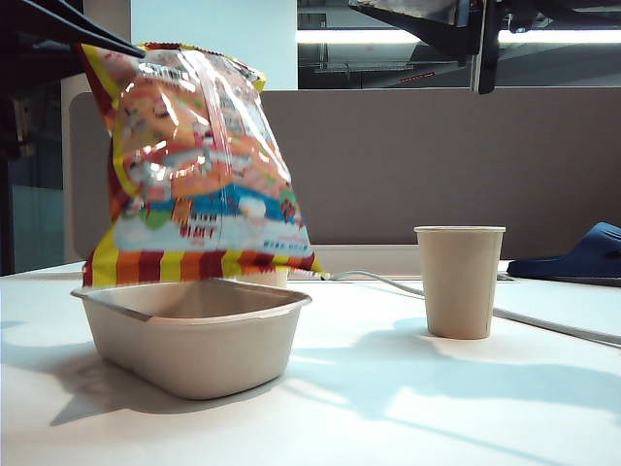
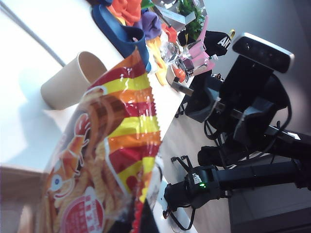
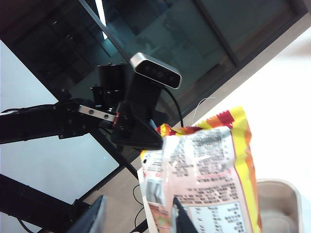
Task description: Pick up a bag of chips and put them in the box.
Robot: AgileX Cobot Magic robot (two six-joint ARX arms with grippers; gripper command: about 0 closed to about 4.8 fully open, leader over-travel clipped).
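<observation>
Both fingers matter: my left fingers point(image 3: 156, 138) pinch the bag of chips point(image 1: 199, 165) over the box point(image 1: 194, 335) near the table's front-left; right fingers point(image 3: 138, 218) half-wide, empty. Lower slowly, centred.

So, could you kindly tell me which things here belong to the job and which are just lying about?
Job: bag of chips, hanging over the box, its top pinched by the left gripper; right gripper alongside.
Lying about: paper cup, blue slipper, cable.
</observation>
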